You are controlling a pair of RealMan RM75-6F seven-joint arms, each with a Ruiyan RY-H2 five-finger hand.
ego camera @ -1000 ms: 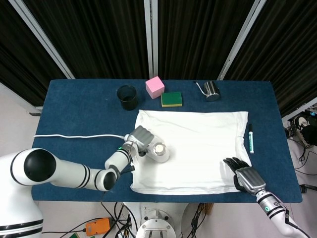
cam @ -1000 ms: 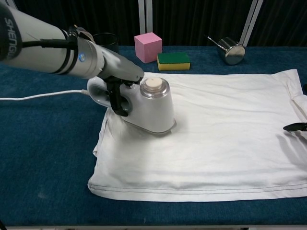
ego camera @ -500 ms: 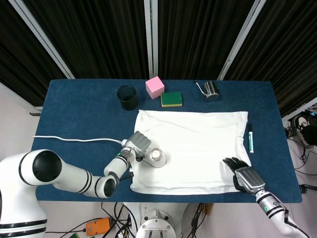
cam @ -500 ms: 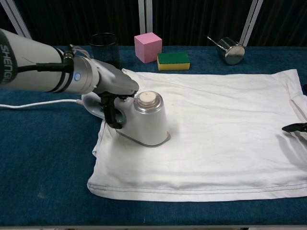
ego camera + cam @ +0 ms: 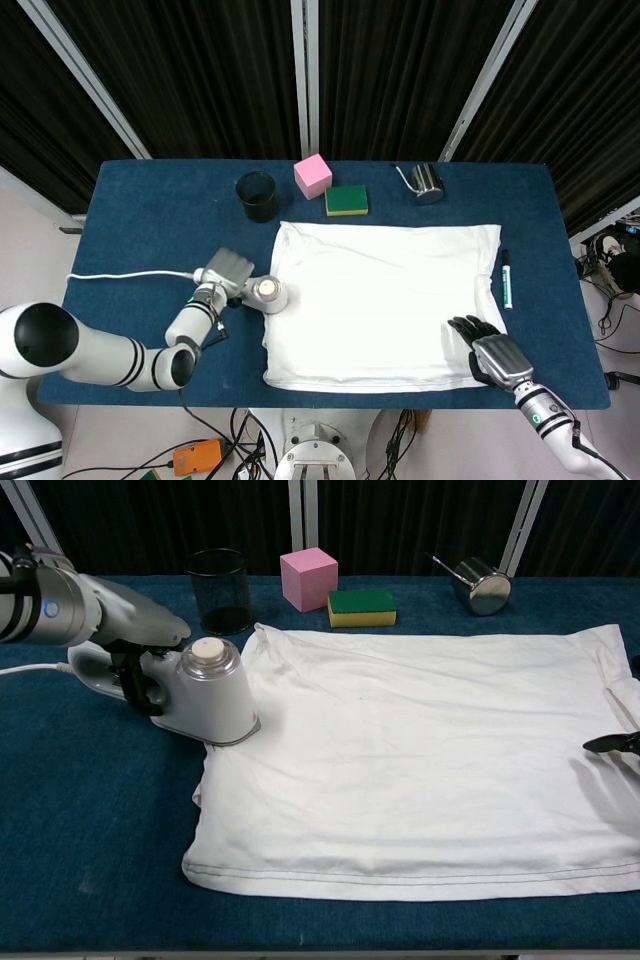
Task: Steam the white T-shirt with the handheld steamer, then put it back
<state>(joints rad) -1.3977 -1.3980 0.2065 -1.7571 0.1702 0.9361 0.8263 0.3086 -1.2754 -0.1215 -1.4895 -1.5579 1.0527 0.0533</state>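
Observation:
The white T-shirt lies flat on the blue table. The white handheld steamer stands at the shirt's left edge, mostly on the blue cloth, its round cap facing up. My left hand grips the steamer's handle from the left. My right hand rests at the shirt's front right corner, dark fingers spread over the fabric, holding nothing. In the chest view only one of its fingertips shows at the right border.
The steamer's white cord trails left across the table. Along the back stand a black cup, pink cube, green sponge and metal cup. A pen lies right of the shirt.
My left hand has carried the steamer leftward, from the shirt's left part to its left edge over the blue cloth. The right hand has stayed in place.

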